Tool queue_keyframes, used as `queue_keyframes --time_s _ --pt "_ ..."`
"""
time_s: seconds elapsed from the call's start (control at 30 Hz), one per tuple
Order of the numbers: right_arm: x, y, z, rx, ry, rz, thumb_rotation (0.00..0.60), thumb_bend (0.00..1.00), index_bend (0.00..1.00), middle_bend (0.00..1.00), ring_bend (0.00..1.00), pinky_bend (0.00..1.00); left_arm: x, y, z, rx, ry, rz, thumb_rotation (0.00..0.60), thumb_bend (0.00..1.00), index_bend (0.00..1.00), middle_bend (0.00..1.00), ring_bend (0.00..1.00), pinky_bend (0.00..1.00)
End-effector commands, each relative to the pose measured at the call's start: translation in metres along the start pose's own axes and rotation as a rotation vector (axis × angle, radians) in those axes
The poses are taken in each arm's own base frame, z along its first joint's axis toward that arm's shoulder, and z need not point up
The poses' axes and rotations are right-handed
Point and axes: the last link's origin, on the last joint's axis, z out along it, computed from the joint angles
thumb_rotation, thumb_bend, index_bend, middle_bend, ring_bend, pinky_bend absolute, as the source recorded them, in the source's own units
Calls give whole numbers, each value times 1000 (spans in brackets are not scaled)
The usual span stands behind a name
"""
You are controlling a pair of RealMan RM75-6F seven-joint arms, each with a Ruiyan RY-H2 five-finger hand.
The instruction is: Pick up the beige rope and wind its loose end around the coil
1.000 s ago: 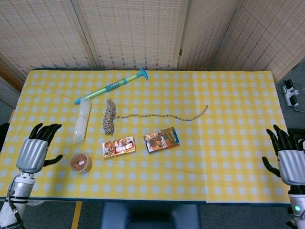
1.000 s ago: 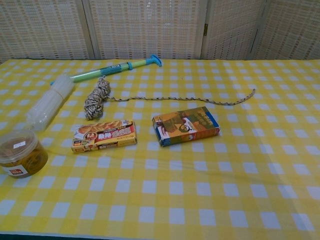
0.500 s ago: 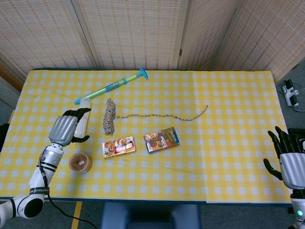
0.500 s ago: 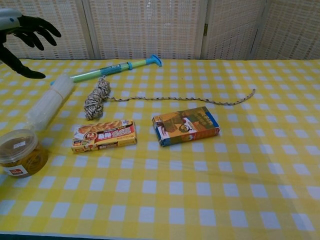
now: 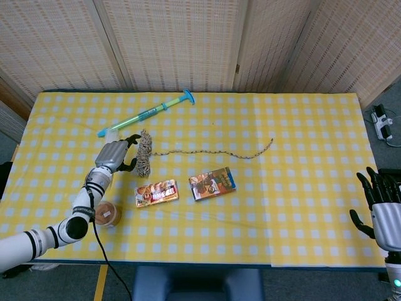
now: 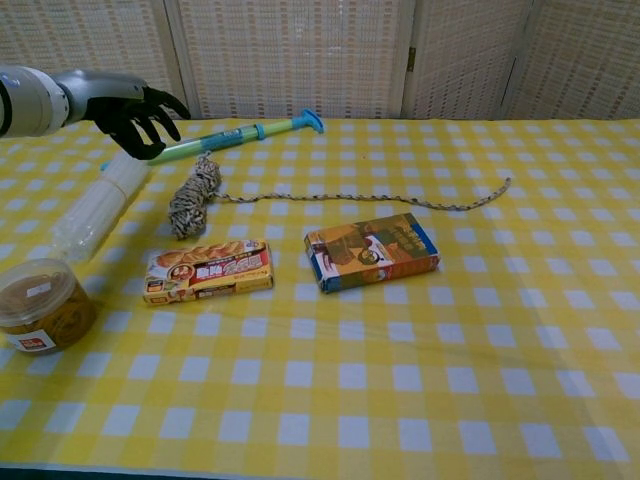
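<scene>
Since a moment ago my left hand [image 5: 116,154] has swung in from the worktop's [image 5: 301,207] near edge to hover just beside the coil [image 5: 145,155], fingers [image 6: 160,108] spread, holding nothing. Nearest me, my right hand [image 5: 382,210] hangs off the near right corner, fingers apart. Farther out, the rope's loose end [image 5: 213,152] trails right from the coil, well clear of the boxes. It looks light, limp and rough enough not to slip; I judge the bundled middle the firmest place to grip.
</scene>
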Motion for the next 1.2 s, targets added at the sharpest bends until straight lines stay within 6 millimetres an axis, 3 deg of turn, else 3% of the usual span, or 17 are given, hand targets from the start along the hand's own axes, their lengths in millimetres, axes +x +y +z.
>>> queue_keyframes --time_s 0.03,0.3,0.93,1.2 --pt "0 0 0 -1 -3 1 600 367 0 5 80 0 -6 1 19 41 -67 -47 600 804 124 218 231 239" --pt "-1 1 1 -5 -7 0 600 366 0 7 77 0 -16 -4 38 98 -107 -153 600 966 116 195 209 239" --pt "0 2 0 -19 -15 -2 600 366 0 9 76 0 -37 3 79 165 -129 -212 600 968 104 172 176 240" --pt "0 -2 1 -13 -14 -5 600 367 0 10 77 0 -45 22 84 92 -178 -228 600 968 128 172 198 233"
